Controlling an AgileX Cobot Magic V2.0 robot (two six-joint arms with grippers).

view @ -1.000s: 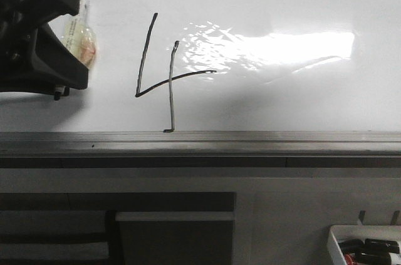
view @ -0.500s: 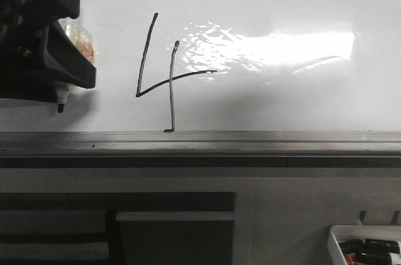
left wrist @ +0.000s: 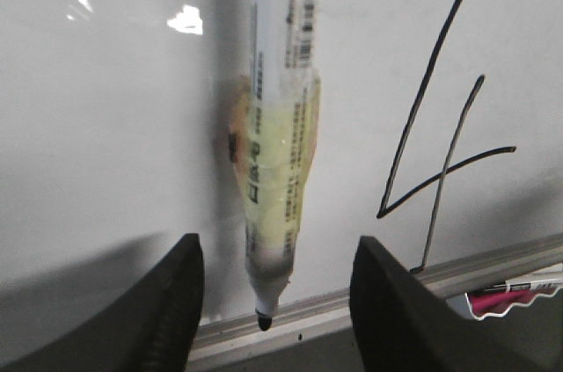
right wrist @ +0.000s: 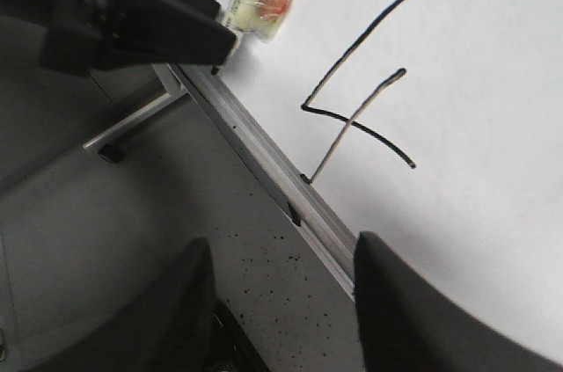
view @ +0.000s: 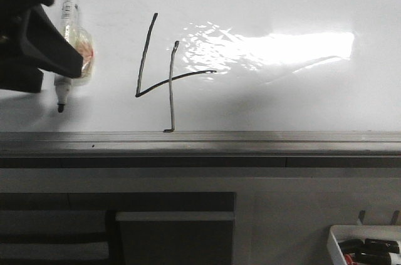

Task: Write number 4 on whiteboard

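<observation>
The tray (view: pixel 366 246), cut off at the frame corner, perhaps holds markers.

A marker (view: pixel 67 42) lies uncapped on the white surface, its black tip toward the grey rail, a yellowish crinkled wrap with an orange patch around its barrel — seen close in the left wrist view (left wrist: pixel 277 152). At the lower right of the front view sits a small white tray (view: pixel 335 240) holding dark markers (view: pixel 369 251) — one with red.
</observation>
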